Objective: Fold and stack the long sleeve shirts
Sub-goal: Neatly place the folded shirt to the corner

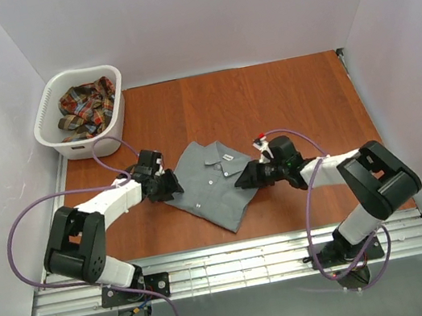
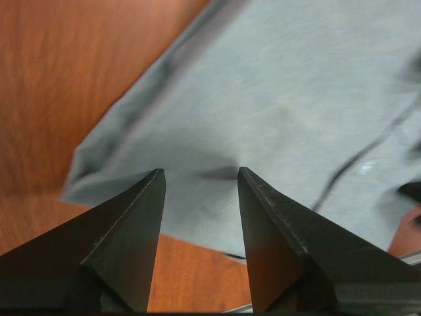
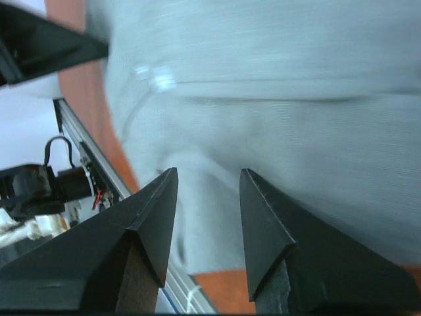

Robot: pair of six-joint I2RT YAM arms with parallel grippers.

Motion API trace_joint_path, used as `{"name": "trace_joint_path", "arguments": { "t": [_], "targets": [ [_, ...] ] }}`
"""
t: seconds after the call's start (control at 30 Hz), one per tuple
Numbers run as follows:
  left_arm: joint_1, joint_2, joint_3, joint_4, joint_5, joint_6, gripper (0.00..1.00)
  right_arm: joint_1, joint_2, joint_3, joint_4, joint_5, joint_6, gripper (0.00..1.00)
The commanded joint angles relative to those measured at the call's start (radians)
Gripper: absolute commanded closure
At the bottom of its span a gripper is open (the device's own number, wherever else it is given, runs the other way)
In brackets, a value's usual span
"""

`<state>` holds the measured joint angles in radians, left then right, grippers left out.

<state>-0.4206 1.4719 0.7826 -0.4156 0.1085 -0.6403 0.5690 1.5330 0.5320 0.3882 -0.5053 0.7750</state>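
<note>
A white plastic laundry basket [image 1: 86, 145] stands at the far left corner of the reddish-brown wooden worktop [image 1: 282, 96]. A crumpled red, green and yellow plaid shirt [image 1: 86, 108] of soft cloth lies inside it.

Nearer and to the right, the left claw [image 1: 173, 183] reaches in low from the left arm and points at the left edge of the plain grey collared button-front shirt [image 1: 210, 187]. In the left wrist view, the left claw [image 2: 200, 172] has its two dark fingers [image 2: 131, 230] parted about halfway with nothing gripped between them. The grey shirt [image 2: 283, 99] lies flat just beyond the tips, and its folded corner rests on the bare worktop [image 2: 79, 66].

The grey shirt sits in the middle of the worktop, folded into a compact oblong. Its collar is toward the far side, its button placket faces up, and it lies at a slant with one corner pointing to the near edge.

On the shirt's right edge is the right claw [image 1: 241, 178], which points leftward at the cloth. From the right wrist, this right claw [image 3: 209, 172] is also part-way open and holds nothing. The grey shirt [image 3: 296, 99] fills the view past its tips, somewhat blurred. I cannot tell whether the tips touch the cloth.

A metal rail [image 1: 238, 264] runs along the near edge of the worktop.
</note>
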Motion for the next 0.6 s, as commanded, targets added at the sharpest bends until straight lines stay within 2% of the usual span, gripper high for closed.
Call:
{"name": "trace_joint_path", "arguments": {
  "t": [0.0, 0.17, 0.27, 0.3, 0.37, 0.43, 0.53, 0.57],
  "targets": [
    [0.043, -0.025, -0.046, 0.043, 0.085, -0.055, 0.58, -0.151, 0.044, -0.029, 0.054, -0.06, -0.058, 0.64],
    [0.048, -0.021, -0.078, 0.072, 0.181, -0.079, 0.58, -0.349, 0.116, 0.034, -0.001, -0.147, -0.178, 0.66],
    [0.046, -0.122, -0.083, 0.084, 0.218, -0.093, 0.49, -0.403, 0.086, 0.106, -0.078, -0.176, -0.218, 0.67],
    [0.046, -0.155, -0.082, 0.083, 0.217, -0.088, 0.41, -0.397, 0.064, 0.121, -0.113, -0.159, -0.232, 0.67],
    [0.046, -0.246, -0.074, 0.063, 0.174, -0.073, 0.32, -0.373, -0.009, 0.14, -0.179, -0.142, -0.247, 0.66],
    [0.046, -0.274, -0.065, 0.02, 0.131, -0.055, 0.29, -0.345, -0.085, 0.123, -0.21, -0.136, -0.229, 0.65],
    [0.046, -0.239, -0.08, 0.011, 0.134, -0.044, 0.29, -0.236, -0.165, 0.08, -0.212, -0.113, -0.171, 0.64],
    [0.046, -0.223, -0.085, 0.012, 0.137, -0.042, 0.3, -0.165, -0.184, 0.068, -0.21, -0.092, -0.151, 0.64]
  ]
}}
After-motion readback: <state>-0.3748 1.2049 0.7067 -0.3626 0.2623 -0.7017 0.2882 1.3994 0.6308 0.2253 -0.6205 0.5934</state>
